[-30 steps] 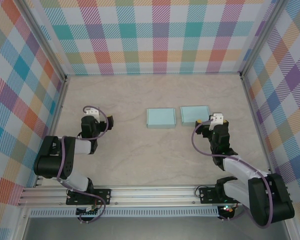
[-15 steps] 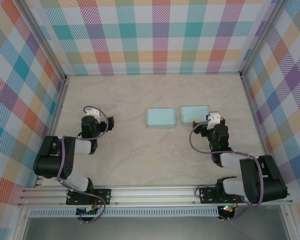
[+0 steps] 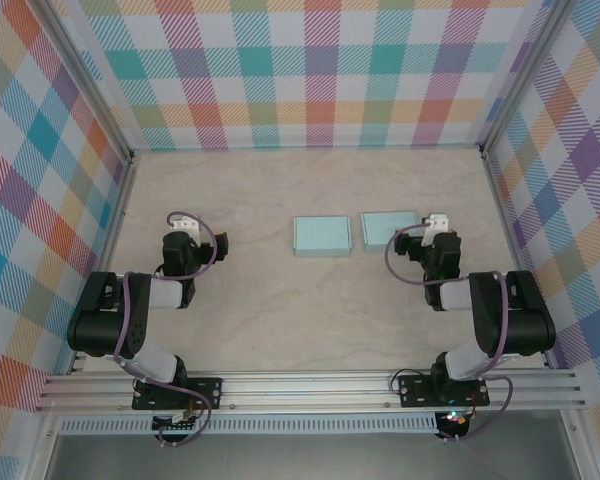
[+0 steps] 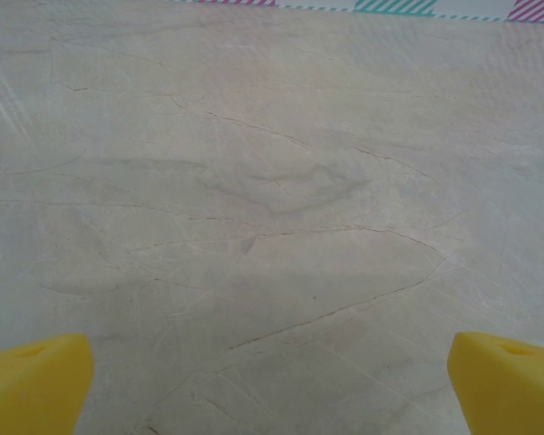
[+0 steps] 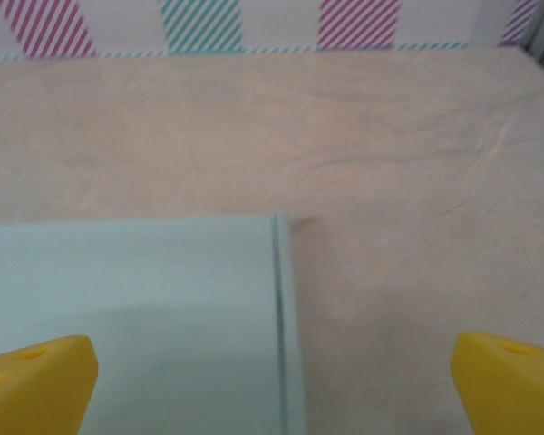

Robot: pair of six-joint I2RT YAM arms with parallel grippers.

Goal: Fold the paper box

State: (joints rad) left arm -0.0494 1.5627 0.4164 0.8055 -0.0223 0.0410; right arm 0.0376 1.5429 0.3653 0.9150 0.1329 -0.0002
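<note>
Two flat pale-blue paper boxes lie side by side mid-table, the left one [image 3: 322, 236] and the right one [image 3: 389, 229]. My right gripper [image 3: 437, 222] sits low just off the right box's right edge, open. In the right wrist view that box [image 5: 136, 317] covers the lower left, its folded right edge running between my yellow fingertips [image 5: 36, 381], and the right gripper [image 5: 272, 394] holds nothing. My left gripper [image 3: 185, 226] rests at the table's left, well away from both boxes. In its wrist view the left gripper [image 4: 272, 390] is open over bare table.
Checked walls [image 3: 310, 70] close in the table on three sides. The marbled tabletop [image 3: 280, 310] runs between the boxes and the metal rail [image 3: 310, 385] at the near edge, where both arm bases are bolted.
The right arm has folded back toward its base, its elbow rising, and its gripper has shifted slightly away beside the right box. The left arm has stayed still.
</note>
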